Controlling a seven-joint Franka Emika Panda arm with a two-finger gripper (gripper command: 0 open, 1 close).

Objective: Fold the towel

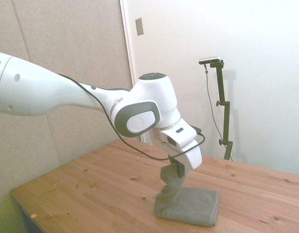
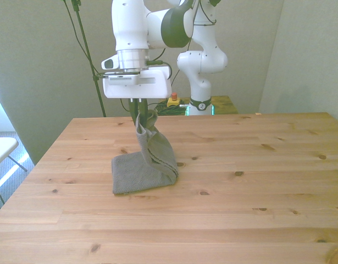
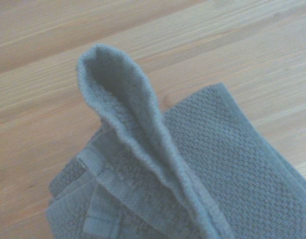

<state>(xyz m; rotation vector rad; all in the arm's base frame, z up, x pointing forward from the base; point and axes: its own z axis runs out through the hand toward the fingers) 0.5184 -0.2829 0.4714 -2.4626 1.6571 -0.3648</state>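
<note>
The grey towel (image 2: 144,168) lies on the wooden table (image 2: 240,181), with one edge pulled up into a peak. My gripper (image 2: 138,111) is shut on the top of that raised part, straight above the towel's far end. In the side view the towel (image 1: 190,204) rests flat well in from the table's front edge, and a twisted strip of it rises to the gripper (image 1: 176,167). The wrist view shows the towel (image 3: 192,164) from close by: a lifted fold stands above layered terry cloth.
The base of my own white arm (image 2: 201,60) stands behind the table's far edge, with a red and yellow button (image 2: 173,100) beside it. The corner of a white table (image 2: 1,148) shows at the front view's left.
</note>
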